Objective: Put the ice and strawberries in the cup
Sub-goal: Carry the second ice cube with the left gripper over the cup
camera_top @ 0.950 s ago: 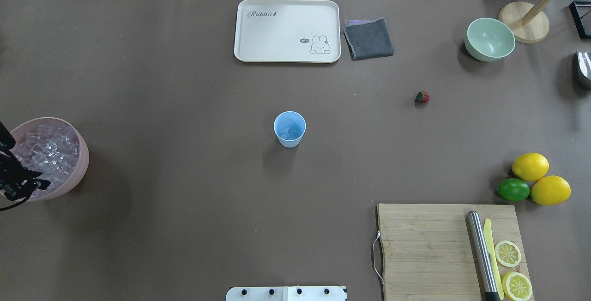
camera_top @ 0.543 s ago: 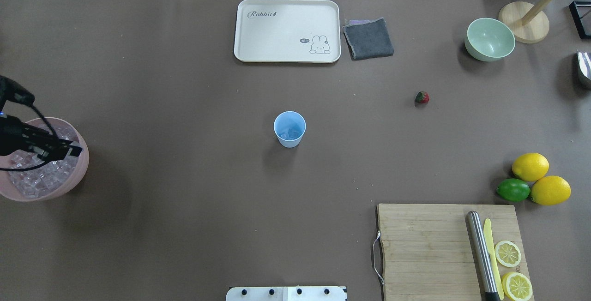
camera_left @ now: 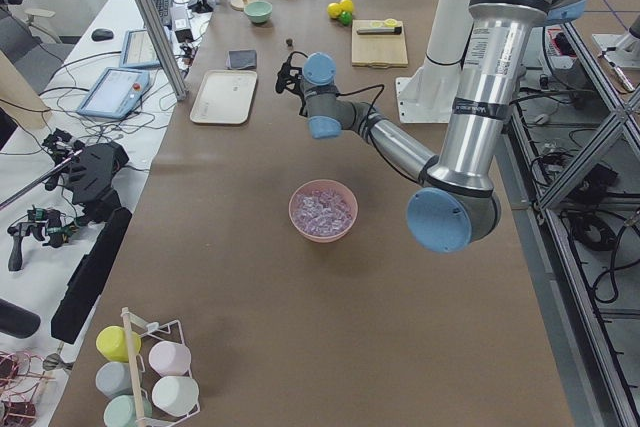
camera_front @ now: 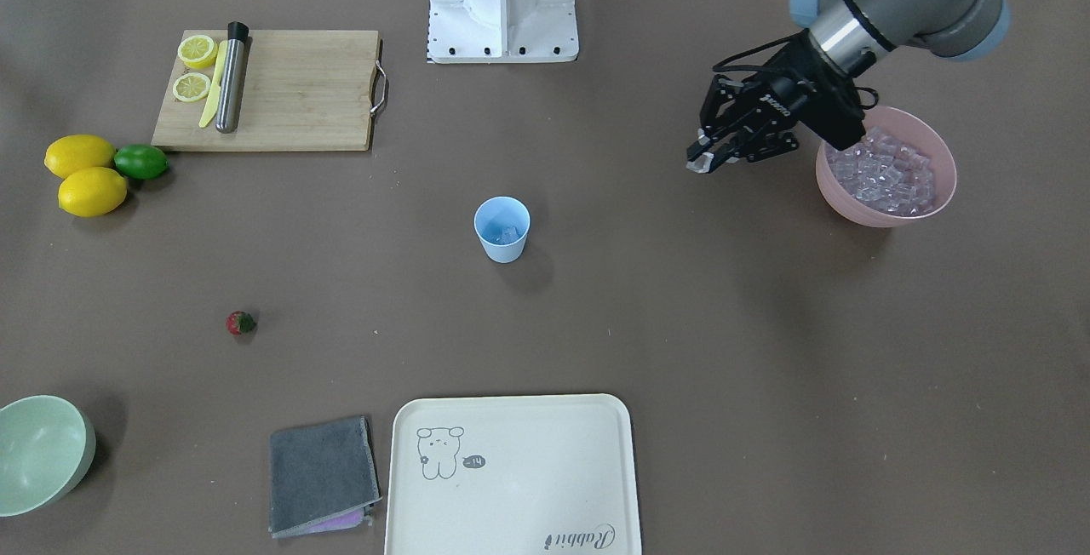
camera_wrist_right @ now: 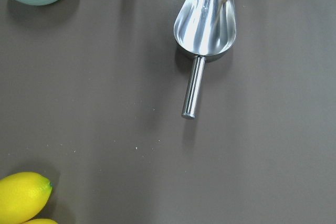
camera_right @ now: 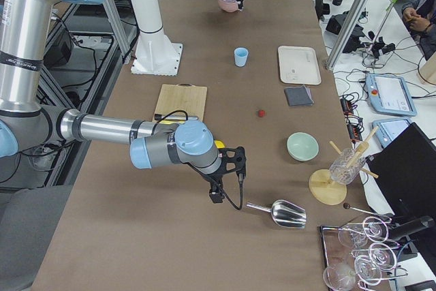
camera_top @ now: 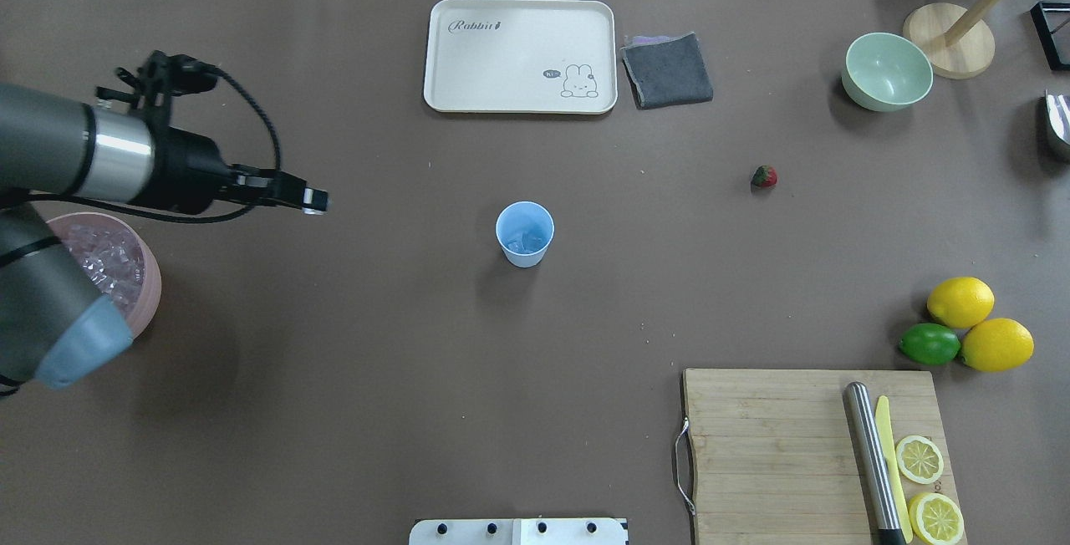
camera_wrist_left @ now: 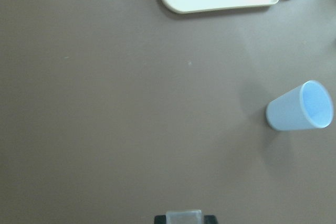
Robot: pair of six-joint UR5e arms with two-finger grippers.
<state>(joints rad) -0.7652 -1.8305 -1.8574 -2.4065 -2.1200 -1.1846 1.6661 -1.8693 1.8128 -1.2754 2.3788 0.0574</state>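
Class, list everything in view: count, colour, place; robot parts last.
cup: one, light blue, table centre
ice: heap, clear, in pink bowl, robot's left
strawberry: one, red, bare table, robot's right
green bowl: one, pale green, far right
tray: one, cream, far edge
cloth: one, grey, beside tray
lemons: two, yellow, right side
lime: one, green, beside lemons
cutting board: one, wooden, near right
scoop: one, steel, right end
left gripper: one, black, between pink bowl and cup, jaws shut on ice cube
right gripper: one, black, near scoop, jaws open

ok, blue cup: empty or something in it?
Not empty. The cup holds clear ice cubes at its bottom, per the overhead view; the strawberry lies on the table.
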